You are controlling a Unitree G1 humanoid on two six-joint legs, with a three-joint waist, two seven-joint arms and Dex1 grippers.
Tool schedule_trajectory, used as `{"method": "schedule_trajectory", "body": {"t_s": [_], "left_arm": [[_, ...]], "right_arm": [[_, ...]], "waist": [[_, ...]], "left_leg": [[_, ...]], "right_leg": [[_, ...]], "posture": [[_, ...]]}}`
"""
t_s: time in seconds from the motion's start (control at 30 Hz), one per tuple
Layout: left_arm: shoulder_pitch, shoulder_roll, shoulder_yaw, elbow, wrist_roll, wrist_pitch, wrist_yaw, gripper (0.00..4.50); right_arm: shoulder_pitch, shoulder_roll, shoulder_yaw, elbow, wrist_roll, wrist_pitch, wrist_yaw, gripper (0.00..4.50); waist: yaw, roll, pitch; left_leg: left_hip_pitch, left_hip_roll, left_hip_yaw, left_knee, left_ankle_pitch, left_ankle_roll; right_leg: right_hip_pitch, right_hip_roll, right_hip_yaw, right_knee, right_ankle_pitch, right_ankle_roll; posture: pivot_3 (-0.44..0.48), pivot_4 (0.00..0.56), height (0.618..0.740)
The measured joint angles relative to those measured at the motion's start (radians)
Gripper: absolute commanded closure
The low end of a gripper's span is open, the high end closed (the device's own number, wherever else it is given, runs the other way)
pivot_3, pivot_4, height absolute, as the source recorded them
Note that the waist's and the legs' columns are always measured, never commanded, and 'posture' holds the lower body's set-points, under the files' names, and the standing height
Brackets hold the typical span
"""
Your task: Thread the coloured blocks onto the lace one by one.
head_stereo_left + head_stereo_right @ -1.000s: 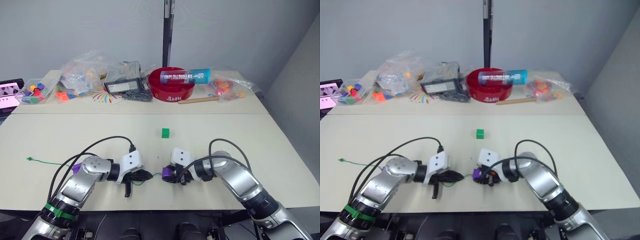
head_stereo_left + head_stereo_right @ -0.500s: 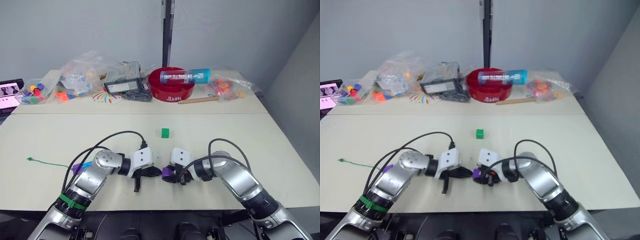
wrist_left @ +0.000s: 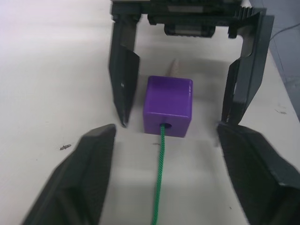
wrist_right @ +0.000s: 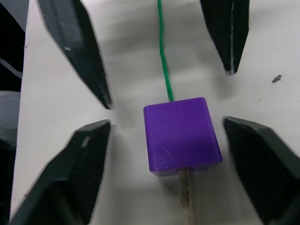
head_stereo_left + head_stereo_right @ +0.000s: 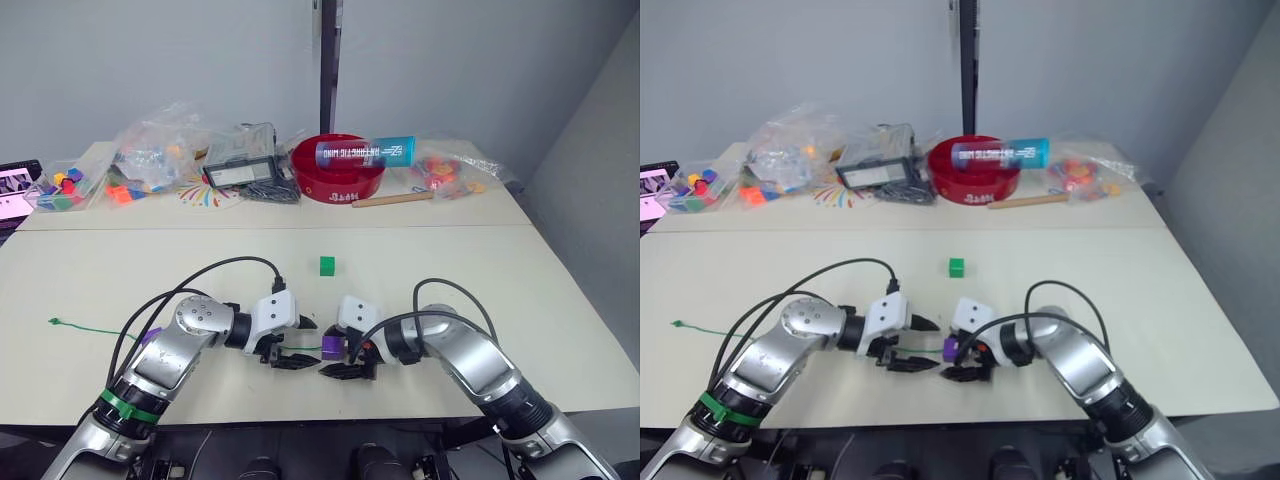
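Purple cube (image 3: 168, 106) sits threaded on the lace (image 3: 159, 183); our left pincer (image 3: 164, 178) and right pincer (image 4: 159, 164) gape open, so next we pull the stiff tip (image 4: 185, 197) through.

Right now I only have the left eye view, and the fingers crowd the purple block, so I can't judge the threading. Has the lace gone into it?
Observer: Yes. In the left wrist view the lace runs into the hole of the purple block.
Operator: Does the tip come out the far side?
Observer: Yes. The pale stiff tip sticks out of the face that is turned to the right gripper.
Operator: Is either gripper holding the block?
Observer: No. The left gripper and the right gripper are both open, their fingers apart from the block, which rests on the table.
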Motion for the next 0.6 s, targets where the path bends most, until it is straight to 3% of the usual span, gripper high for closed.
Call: {"method": "schedule_trajectory", "body": {"t_s": [0.2, 0.47, 0.6], "left_arm": [[-0.018, -0.077, -0.033, 0.035, 0.017, -0.049, 0.017, 0.07], [-0.034, -0.149, -0.081, 0.145, 0.048, -0.097, 0.029, 0.07], [-0.041, -0.149, -0.081, 0.163, 0.053, -0.106, 0.026, 1.24]], "right_arm": [[0.089, -0.084, -0.129, -0.079, 0.078, -0.026, 0.023, 0.0], [0.164, -0.129, -0.157, -0.061, 0.091, -0.101, 0.024, 0.0], [0.163, -0.112, -0.152, -0.058, 0.087, -0.11, 0.006, 0.0]], "waist": [[0.009, 0.0, 0.0], [-0.004, 0.0, 0.0], [0.0, 0.0, 0.0]], "left_leg": [[0.0, 0.0, 0.0, 0.0, 0.0, 0.0], [0.0, 0.0, 0.0, 0.0, 0.0, 0.0], [0.0, 0.0, 0.0, 0.0, 0.0, 0.0]], "right_leg": [[0.0, 0.0, 0.0, -0.001, 0.0, 0.0], [0.0, 0.0, 0.001, 0.0, 0.0, 0.0], [0.0, 0.0, 0.001, 0.0, 0.0, 0.0]], "posture": [[0.0, 0.15, 0.731], [0.0, 0.15, 0.731], [0.0, 0.15, 0.731]]}}
